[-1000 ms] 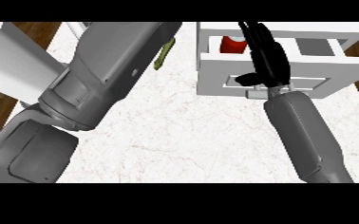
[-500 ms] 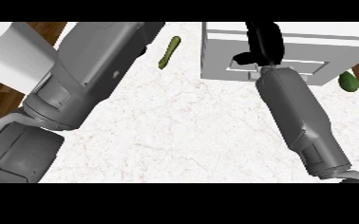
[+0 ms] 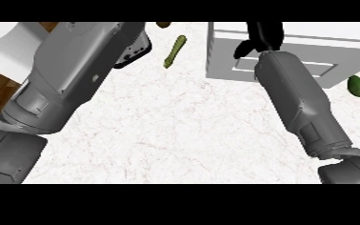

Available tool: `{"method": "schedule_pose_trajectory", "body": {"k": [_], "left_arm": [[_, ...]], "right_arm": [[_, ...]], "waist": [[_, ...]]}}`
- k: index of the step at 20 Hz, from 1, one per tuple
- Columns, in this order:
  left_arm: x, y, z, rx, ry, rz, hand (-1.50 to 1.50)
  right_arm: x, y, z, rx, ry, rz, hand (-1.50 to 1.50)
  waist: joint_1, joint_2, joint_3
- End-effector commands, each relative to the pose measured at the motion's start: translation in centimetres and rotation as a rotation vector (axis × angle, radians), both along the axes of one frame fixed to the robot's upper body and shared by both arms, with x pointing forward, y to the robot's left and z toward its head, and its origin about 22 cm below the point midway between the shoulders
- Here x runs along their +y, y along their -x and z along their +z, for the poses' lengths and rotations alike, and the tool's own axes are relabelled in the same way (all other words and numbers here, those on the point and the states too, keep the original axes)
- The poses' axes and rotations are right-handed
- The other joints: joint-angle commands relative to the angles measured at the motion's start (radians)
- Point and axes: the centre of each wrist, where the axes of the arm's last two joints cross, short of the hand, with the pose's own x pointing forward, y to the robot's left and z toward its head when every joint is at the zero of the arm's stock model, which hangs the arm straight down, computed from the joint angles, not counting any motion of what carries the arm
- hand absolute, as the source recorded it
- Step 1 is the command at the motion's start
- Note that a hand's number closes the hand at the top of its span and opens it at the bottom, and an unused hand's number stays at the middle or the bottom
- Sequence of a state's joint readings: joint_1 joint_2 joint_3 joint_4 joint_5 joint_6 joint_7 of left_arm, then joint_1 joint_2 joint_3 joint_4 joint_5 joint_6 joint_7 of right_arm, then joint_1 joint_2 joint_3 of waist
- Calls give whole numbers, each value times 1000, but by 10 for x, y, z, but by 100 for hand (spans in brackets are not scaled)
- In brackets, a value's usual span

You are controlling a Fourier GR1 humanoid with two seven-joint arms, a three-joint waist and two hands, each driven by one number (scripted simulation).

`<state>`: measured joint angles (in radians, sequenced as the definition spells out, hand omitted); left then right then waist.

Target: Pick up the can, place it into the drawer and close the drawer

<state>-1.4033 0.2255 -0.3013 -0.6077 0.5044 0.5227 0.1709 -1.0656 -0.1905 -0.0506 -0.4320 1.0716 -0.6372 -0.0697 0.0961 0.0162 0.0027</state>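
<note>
Right hand (image 3: 262,34): black, fingers stretched flat against the white drawer (image 3: 313,59), thumb set apart, holding nothing. Left hand (image 3: 138,48): mostly hidden under its grey forearm at upper left; fingers impossible to tell. Can: not visible; presumably inside the drawer, which looks shut. Handling, as a judgement: light, stiff but thin-walled, smooth and apt to slip; best taken round the middle of its side, thumb opposite fingers. Elsewhere on the bench (image 3: 175,124): long green vegetable (image 3: 174,51) left of the drawer, well apart. Against one second ago: red can then showing in the open drawer, now gone from sight; drawer front pushed in.
</note>
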Motion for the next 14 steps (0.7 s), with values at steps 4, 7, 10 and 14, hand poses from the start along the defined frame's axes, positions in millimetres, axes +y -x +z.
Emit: {"method": "schedule_pose_trajectory", "body": {"k": [4, 7, 10, 14], "left_arm": [[20, 5, -4, 0, 2, 1, -150], [24, 9, -15, 19, 5, -40, -150], [48, 8, -16, 2, -4, 4, -150], [51, 16, -14, -5, 28, -24, -150]], "right_arm": [[3, -16, 43, -68, -39, 20, -150], [10, -20, 61, -88, -109, 25, -150], [15, -20, 63, -84, -188, 101, -150], [13, -19, 52, -84, -195, 104, -150]], "waist": [[10, 1, -1], [30, 0, -2], [23, -3, -1], [34, -5, -1]]}}
